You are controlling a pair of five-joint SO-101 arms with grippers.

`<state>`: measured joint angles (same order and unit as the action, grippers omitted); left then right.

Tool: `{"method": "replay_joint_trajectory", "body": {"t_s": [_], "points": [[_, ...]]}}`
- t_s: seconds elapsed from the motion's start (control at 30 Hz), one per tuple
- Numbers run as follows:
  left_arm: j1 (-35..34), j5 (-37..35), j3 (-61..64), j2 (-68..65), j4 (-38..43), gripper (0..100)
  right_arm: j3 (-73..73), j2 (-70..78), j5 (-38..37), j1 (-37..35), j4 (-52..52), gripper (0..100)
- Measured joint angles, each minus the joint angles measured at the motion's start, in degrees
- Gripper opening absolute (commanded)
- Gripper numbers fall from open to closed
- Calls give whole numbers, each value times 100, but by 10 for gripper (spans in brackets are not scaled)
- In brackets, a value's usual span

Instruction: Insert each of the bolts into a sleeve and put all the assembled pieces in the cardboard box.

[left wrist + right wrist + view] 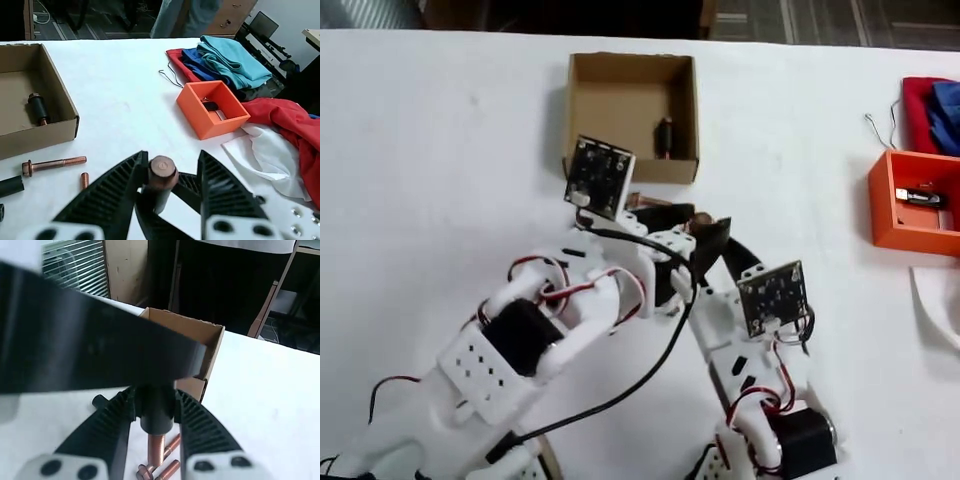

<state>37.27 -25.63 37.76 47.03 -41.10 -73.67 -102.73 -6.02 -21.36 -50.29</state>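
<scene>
Your right tool [156,396] pinches the sleeve [157,417] with a bolt [156,450] through it, your left tool [173,160] stands spread about the bolt's head (touching one side at most), and the cardboard box [660,170] lies just beyond both.

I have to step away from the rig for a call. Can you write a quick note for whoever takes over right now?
The right gripper is shut on a sleeve with a bolt through it. The left gripper is open around that bolt's head. One assembled piece lies in the cardboard box. On the table near the box lie loose bolts and spare sleeves. Done: one piece boxed, a second put together. Left: box the held one, then sleeve and box the rest.
</scene>
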Motion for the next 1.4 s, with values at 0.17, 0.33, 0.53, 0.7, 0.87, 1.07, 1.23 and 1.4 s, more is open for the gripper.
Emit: {"method": "replay_joint_trajectory", "body": {"t_s": [0.17,0.33,0.53,0.7,0.87,1.07,1.23,1.4], "points": [[-53,0,-35,0,0,177,0,0,0,9,0,22],[-193,0,-70,0,0,177,0,0,0,-9,0,22],[-554,0,-545,0,0,177,0,0,0,-18,0,22],[-844,0,-967,0,0,153,0,0,0,-9,0,22],[-1538,158,-1160,9,-554,48,0,0,0,0,0,22],[-3051,1556,-1099,9,-1090,27,0,0,0,0,0,22],[-4897,2593,-589,9,-1521,30,62,35,273,70,413,22],[-5996,3842,941,0,-1336,28,932,870,431,202,484,22]]}}
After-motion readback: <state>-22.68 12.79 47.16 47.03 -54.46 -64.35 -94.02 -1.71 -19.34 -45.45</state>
